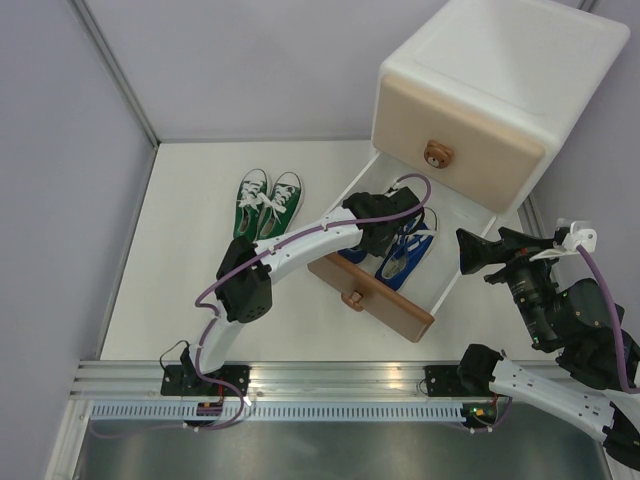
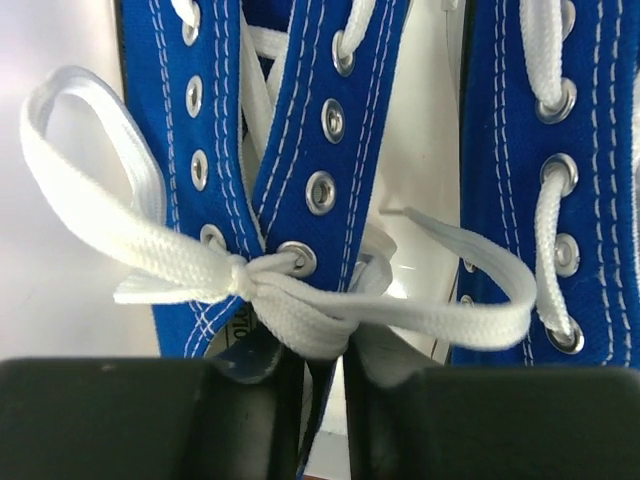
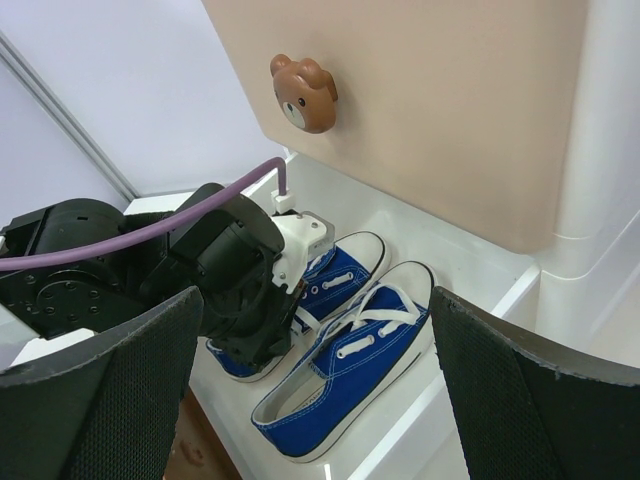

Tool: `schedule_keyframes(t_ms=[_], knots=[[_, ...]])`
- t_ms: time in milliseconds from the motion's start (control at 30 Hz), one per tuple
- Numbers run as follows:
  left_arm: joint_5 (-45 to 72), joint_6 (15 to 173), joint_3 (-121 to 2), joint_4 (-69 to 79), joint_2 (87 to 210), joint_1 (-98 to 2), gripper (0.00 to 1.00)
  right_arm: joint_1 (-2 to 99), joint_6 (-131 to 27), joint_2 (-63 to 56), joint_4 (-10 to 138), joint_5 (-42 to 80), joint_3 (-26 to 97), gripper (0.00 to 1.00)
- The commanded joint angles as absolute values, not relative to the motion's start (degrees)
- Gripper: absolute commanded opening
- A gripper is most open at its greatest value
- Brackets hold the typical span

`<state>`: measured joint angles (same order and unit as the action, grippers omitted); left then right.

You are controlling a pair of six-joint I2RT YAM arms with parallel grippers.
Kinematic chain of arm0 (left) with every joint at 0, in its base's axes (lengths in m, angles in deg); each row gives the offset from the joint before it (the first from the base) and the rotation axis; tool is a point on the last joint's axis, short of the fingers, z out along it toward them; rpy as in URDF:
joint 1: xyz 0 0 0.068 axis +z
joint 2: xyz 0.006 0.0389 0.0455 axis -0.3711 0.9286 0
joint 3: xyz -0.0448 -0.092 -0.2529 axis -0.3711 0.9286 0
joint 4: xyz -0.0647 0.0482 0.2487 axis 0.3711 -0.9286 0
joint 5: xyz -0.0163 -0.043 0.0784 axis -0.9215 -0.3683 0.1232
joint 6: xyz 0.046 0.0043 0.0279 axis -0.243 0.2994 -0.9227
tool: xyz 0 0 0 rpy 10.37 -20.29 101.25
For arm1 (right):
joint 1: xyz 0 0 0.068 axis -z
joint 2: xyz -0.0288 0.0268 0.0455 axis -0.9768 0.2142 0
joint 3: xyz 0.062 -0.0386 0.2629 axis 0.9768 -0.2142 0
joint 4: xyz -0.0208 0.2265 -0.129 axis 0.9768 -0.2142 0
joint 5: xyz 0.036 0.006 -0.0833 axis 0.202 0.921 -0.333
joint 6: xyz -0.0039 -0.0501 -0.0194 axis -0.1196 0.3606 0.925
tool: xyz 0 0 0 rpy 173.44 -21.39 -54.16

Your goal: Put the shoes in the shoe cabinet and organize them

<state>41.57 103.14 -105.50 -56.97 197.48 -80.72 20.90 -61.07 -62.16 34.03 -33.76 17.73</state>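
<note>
1. Your left gripper (image 2: 325,372) is pinching one of two blue sneakers (image 3: 345,360) beneath it in the lower drawer (image 1: 468,225).
2. Your right gripper (image 1: 482,255) is gaping wide, empty.
3. Two green sneakers (image 1: 268,200) are sitting left of the left gripper.

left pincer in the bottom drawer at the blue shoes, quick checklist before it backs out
1. The lower drawer pulled open: ok.
2. Both blue shoes inside it, side by side, soles down: ok.
3. Grip of left pincer released: not ok, its fingers are nearly closed with blue canvas between them.
4. White lace bow free of the fingers: cannot tell, it lies right against them.
5. Path clear of right pincer: ok, it is open and outside the drawer's right side.
6. The green shoes stowed: not ok, they sit on the table left of the cabinet.
</note>
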Motion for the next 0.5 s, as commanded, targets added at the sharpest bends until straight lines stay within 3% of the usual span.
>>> schedule_keyframes(t_ms=[0, 100, 267, 300, 467], knots=[[42.09, 105.52, -108.03, -55.93, 196.63, -80.5, 0.25, 20.94, -60.16, -62.54, 33.72, -34.34, 18.2, 0.98], [41.47, 106.05, -108.11, -56.02, 195.66, -80.5, 0.32, 20.94, -59.81, -62.36, 33.72, -34.16, 18.46, 0.98], [41.03, 106.23, -108.12, -56.02, 192.85, -80.5, 0.52, 20.94, -59.28, -62.27, 33.46, -34.16, 19.43, 0.98], [40.94, 106.14, -108.12, -56.11, 192.5, -80.5, 0.6, 20.94, -59.11, -62.1, 33.37, -34.16, 19.6, 0.98], [39.98, 106.14, -108.82, -56.02, 189.69, -80.41, 0.73, 20.94, -58.32, -61.57, 32.41, -34.08, 21.44, 0.98]])
